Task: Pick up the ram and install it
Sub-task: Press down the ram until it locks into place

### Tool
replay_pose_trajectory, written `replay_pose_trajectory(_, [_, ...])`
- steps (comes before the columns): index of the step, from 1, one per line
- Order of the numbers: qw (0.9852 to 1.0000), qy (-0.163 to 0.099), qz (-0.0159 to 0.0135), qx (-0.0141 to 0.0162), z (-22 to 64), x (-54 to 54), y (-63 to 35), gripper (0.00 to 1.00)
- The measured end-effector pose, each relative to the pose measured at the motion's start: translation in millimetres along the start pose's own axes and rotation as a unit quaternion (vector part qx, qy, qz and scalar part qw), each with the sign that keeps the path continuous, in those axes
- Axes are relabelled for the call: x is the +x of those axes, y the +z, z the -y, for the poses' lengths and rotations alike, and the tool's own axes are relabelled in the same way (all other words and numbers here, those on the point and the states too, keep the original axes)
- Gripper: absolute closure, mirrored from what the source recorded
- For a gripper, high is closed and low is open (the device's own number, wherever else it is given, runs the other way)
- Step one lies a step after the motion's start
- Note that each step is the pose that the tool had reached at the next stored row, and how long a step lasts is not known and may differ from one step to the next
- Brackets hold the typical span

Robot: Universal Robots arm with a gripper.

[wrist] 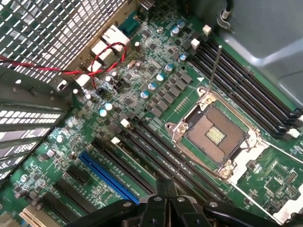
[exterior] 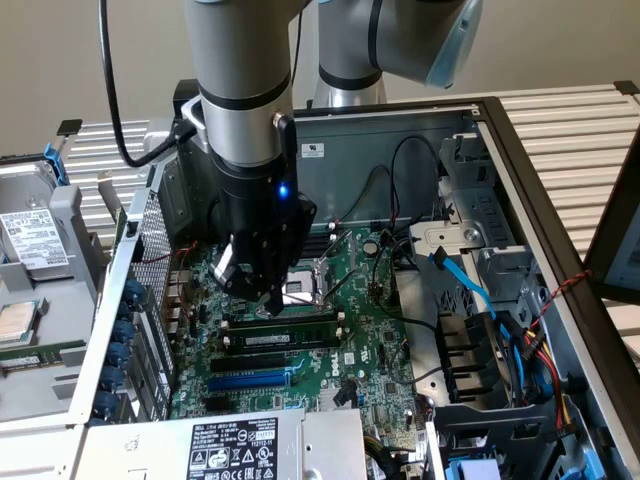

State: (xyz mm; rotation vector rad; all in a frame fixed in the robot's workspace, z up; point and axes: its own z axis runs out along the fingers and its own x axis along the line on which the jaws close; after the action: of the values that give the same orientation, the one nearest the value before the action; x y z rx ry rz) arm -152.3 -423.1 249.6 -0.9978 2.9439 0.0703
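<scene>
End effector (exterior: 262, 290) above seated ram (exterior: 285, 336)

The setting is a computer-assembly or robotics test workstation. An opened desktop computer case (exterior: 520, 140) lies on its side on a slatted bench (exterior: 570, 130), exposing a green motherboard (exterior: 370, 330) with an empty processor socket (wrist: 215, 135), memory slots (wrist: 156, 151) and a blue slot (wrist: 106, 175). Loose hardware sits at the exterior view's left: a hard drive (exterior: 30, 240) and a processor chip (exterior: 18, 322). An industrial robot arm (exterior: 245, 90) stands over the case.
</scene>
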Motion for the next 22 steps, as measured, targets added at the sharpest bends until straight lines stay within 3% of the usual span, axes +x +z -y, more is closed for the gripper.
replay_pose_trajectory(5, [0.999,0.045,0.0015,0.002,0.0,0.0,0.0,0.89])
replay_pose_trajectory(11, [0.995,0.099,0.0032,0.0045,0.0,0.0,0.0,0.89])
replay_pose_trajectory(15, [0.9909,0.134,0.0043,0.0061,0.0,0.0,-0.1,0.89])
replay_pose_trajectory(22, [0.9807,0.195,0.0064,0.0088,0.0,0.0,0.0,0.89])
